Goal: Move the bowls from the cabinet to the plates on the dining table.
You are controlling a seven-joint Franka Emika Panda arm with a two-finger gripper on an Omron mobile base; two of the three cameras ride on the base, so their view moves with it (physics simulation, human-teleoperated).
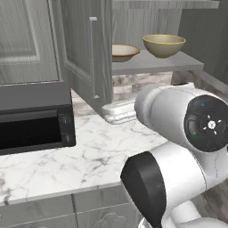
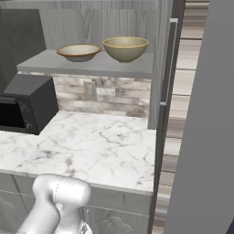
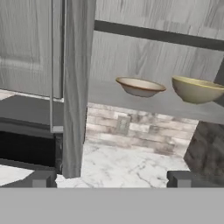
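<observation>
Bowls: two ceramic bowls, one olive-tan and one cream-white with a brown rim, are sitting side by side on the plain grey cabinet shelf (image 2: 91, 65), within reach behind the open door.
Fingers: the two dark fingers (image 3: 43, 179) are standing wide apart and holding nothing, and are facing the shelf, probably for approaching a bowl.

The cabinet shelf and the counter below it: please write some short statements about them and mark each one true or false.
1. Two bowls stand on the cabinet shelf. True: a shallow bowl and a deeper bowl.
2. The gripper holds the deeper bowl. False: it is open and holds nothing.
3. The cabinet door is open. True.
4. A microwave stands on the marble counter. True.
5. The bowls are stacked. False: they stand side by side.
</observation>
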